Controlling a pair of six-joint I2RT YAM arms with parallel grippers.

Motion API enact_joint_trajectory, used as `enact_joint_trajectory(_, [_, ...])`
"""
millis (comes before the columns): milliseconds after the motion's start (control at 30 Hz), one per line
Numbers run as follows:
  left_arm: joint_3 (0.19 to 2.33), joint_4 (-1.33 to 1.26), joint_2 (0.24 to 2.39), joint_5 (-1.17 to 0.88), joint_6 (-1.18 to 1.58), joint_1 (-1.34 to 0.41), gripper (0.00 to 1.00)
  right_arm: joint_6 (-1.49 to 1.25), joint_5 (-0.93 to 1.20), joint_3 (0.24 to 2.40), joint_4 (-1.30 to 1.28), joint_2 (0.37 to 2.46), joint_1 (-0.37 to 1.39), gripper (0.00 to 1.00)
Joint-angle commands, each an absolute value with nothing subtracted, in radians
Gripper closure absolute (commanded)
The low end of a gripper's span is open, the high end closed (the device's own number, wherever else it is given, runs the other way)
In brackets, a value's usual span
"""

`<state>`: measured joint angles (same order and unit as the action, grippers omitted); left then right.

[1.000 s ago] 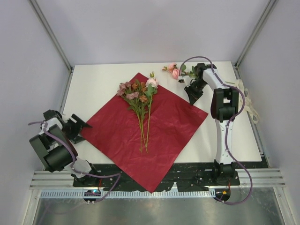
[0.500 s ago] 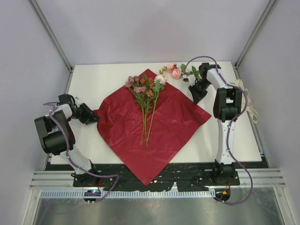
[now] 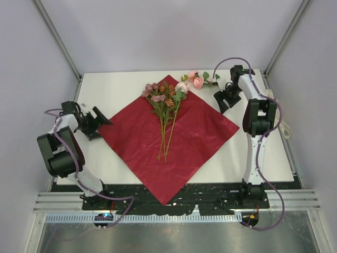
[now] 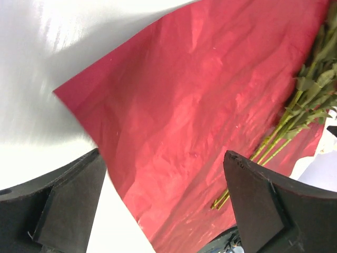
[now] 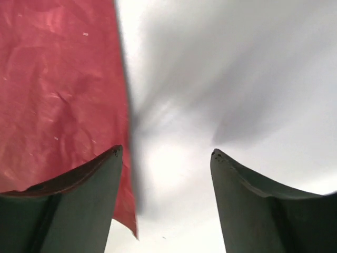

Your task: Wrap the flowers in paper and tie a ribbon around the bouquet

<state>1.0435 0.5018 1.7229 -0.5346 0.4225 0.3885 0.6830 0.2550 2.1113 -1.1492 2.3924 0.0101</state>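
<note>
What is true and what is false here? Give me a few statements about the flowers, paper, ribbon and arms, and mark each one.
1. The flowers lie on the paper. True.
2. The paper is already rolled into a cone around the stems. False: it lies flat and spread open.
3. One pink sprig lies off the paper, on the table. True.
4. The ribbon is tied round the stems. False: it lies at the table's right edge, apart from the flowers.
5. The left arm's jaws clamp the paper's corner. False: they stand open beside that corner, gripping nothing.
</note>
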Motion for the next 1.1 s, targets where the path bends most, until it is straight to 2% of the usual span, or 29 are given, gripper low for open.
enact_joint_trajectory(0, [1.135, 0.601, 1.577, -0.566, 0.313, 0.431, 0.03, 0.762, 0.236, 2.206, -1.093, 2.246, -0.060, 0.21])
enact_joint_trajectory(167, [1.209, 0.667, 1.494, -0.607, 0.249, 0.433, 0.01, 0.997, 0.141, 2.048, -0.726, 2.184, -0.066, 0.15])
enact_joint_trajectory(467, [1.216, 0.692, 1.413, -0.597, 0.238, 0.433, 0.00, 1.225, 0.091, 2.072, -0.502, 2.332, -0.040, 0.14])
enact_joint_trajectory(700, [1.224, 0.698, 1.385, -0.568, 0.256, 0.433, 0.00, 1.380, 0.063, 2.039, -0.407, 2.411, -0.023, 0.28])
enact_joint_trajectory(900, [1.253, 0.707, 1.388, -0.525, 0.270, 0.434, 0.00, 1.534, 0.025, 1.951, -0.264, 2.462, -0.017, 0.31])
enact_joint_trajectory(1067, [1.288, 0.729, 1.378, -0.477, 0.265, 0.437, 0.00, 1.598, 0.017, 1.989, -0.222, 2.542, -0.012, 0.42])
